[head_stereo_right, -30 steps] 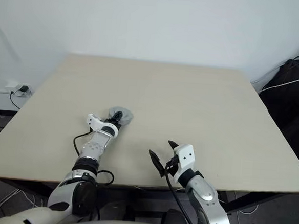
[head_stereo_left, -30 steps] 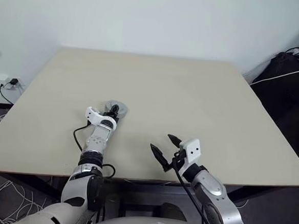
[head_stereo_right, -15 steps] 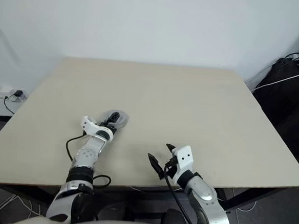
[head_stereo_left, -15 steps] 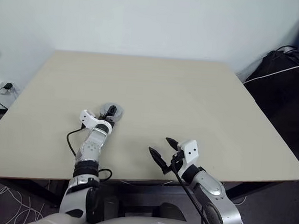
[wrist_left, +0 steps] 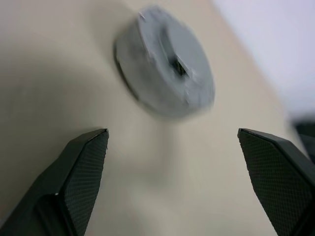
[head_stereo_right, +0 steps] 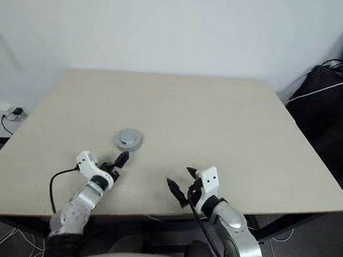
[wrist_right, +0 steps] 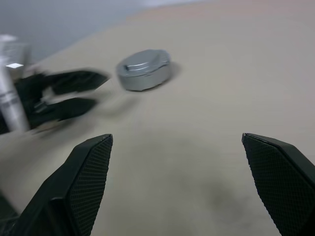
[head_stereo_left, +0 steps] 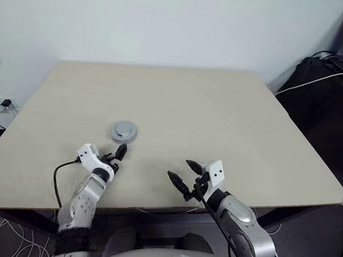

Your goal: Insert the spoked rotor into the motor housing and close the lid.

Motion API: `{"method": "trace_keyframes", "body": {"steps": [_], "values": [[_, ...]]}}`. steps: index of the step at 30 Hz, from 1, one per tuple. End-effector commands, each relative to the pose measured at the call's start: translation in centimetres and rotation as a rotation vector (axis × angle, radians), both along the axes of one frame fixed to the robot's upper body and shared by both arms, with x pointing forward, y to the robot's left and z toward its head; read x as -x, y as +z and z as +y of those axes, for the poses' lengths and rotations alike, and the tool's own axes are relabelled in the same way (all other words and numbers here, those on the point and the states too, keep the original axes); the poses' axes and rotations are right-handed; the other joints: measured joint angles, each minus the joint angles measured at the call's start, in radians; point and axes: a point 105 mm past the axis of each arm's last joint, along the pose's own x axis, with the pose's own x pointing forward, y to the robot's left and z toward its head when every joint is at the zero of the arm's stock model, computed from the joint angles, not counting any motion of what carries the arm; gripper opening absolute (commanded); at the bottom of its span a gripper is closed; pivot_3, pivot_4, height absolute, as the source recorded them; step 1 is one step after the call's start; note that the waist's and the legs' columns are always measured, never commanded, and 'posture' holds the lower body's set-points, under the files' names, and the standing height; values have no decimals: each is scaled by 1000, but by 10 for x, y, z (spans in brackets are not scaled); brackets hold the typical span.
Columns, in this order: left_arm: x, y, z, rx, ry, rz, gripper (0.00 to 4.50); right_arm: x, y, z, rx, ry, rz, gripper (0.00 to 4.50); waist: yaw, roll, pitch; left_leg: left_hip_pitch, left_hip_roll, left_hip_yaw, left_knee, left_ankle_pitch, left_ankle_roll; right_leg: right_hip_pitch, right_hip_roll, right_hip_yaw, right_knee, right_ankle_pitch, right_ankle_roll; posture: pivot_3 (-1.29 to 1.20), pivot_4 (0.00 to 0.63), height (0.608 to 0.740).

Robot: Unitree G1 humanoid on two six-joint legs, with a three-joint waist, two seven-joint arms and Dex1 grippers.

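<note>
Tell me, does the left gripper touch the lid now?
Apart. In the left eye view, bare table separates the left gripper from the lid; the left wrist view shows open jaws short of it.

1. Your lid (head_stereo_left: 125, 132) lies on the desk (head_stereo_left: 219, 114), left of centre, nearer the front edge.
2. Your left pincer (head_stereo_left: 115, 156) sits just before it; right pincer (head_stereo_left: 184, 174) near the front edge.

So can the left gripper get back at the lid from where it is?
Probably yes: the lid sits alone on the table, just ahead of the open left gripper, with nothing between them.
</note>
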Motion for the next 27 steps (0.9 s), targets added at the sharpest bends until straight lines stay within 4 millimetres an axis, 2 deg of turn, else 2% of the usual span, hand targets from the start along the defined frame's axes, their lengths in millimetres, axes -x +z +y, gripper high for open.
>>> {"method": "trace_keyframes", "body": {"steps": [1,7,12,17,23,27], "values": [[11,23,-12,-198,-141,-151,4472,-8,11,-14,41,-111,-121,4500,3,0,0,0,0,1,-1,0,0,-1,0,1,0,0,0,0,0,740],[38,33,-23,-439,-187,-301,4472,1,8,-27,158,-205,-242,4500,11,2,2,0,0,9,-8,0,-1,-6,-2,8,-1,-1,0,0,0,740],[53,42,-28,-569,-114,-385,4472,7,3,-43,236,-269,-291,4500,10,3,3,-1,0,12,-10,0,-1,-10,-1,12,-1,-4,5,0,0,740],[59,47,-19,-691,23,-436,4472,11,-2,-58,321,-327,-322,4500,11,3,5,-1,1,13,-10,0,-1,-12,-1,12,0,-4,5,0,0,740],[55,55,-24,-682,50,-465,4472,13,6,-47,302,-321,-338,4500,10,3,5,-1,1,13,-10,0,-1,-13,-1,12,0,-4,5,0,0,740],[54,57,-29,-672,42,-470,4472,19,18,-22,288,-317,-349,4500,10,3,5,-1,2,13,-10,0,0,-13,-1,12,0,-4,5,0,0,740]]}}
